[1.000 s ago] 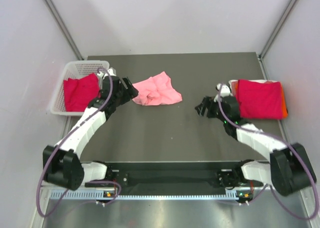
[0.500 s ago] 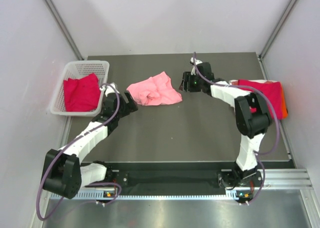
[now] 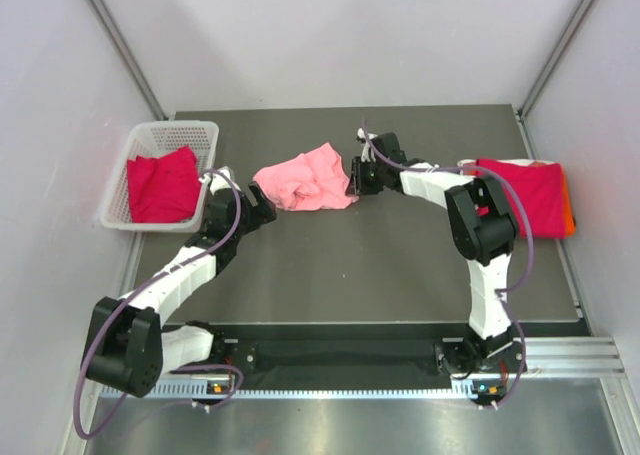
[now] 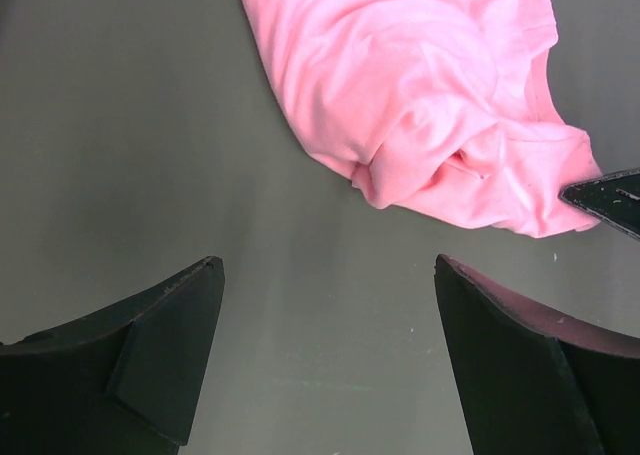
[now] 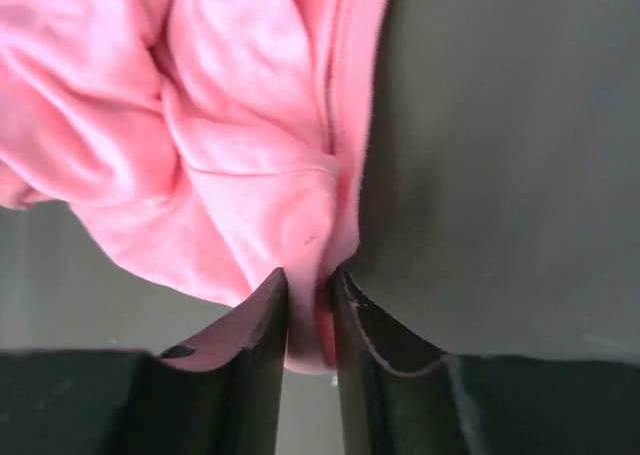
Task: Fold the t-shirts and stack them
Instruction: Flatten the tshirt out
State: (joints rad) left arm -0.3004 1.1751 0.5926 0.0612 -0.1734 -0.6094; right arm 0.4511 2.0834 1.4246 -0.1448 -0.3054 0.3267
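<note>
Pink tee (image 3: 305,178) crumpled on surface (image 3: 400,265), toward back. My right claw (image 5: 310,293) pinched on its edge; left claw (image 4: 328,267) spread wide, empty, just short of cloth. I'd get left onto opposite edge, then pull apart low, slow, flattening before folding.

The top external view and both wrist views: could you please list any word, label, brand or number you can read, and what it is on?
None readable. No print shows on the pink t-shirt, the folded crimson t-shirt, the crimson t-shirt in the white basket.
The front rail has tick marks too small to read.
</note>
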